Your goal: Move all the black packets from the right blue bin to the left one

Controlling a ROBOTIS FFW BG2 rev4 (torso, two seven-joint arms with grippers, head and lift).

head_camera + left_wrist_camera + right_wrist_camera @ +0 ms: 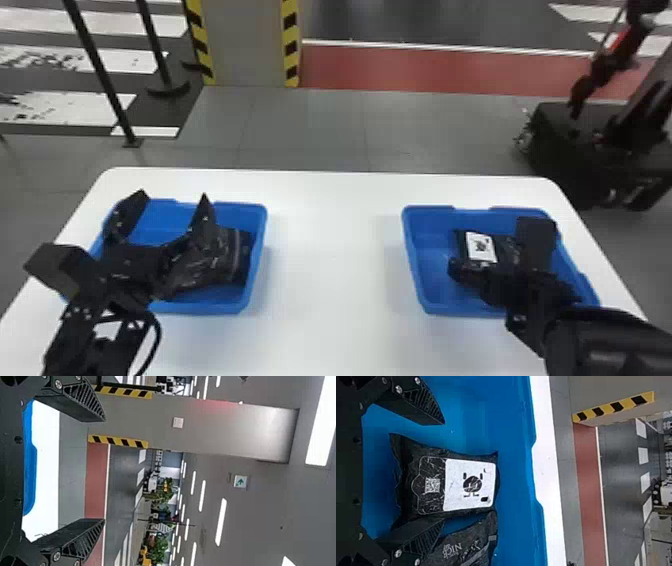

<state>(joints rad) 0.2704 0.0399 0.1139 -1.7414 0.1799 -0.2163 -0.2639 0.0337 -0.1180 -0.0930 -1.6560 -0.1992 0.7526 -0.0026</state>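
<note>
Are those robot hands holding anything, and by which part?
Nothing is held. The left pincer is open with nothing between its fingers; the right pincer is open over a packet, with a gap beside one finger.

Two blue bins stand well apart on the white surface (335,250), both open-topped. In the right blue bin (415,260) a puffed black packet (431,498) lies flat, its white label facing up, and just beside it is a black packet with pale lettering and a grey band (474,542). Crumpled, glossy black packaging (220,260) lies in the left blue bin (261,240), toward its right side, partly hidden.
</note>
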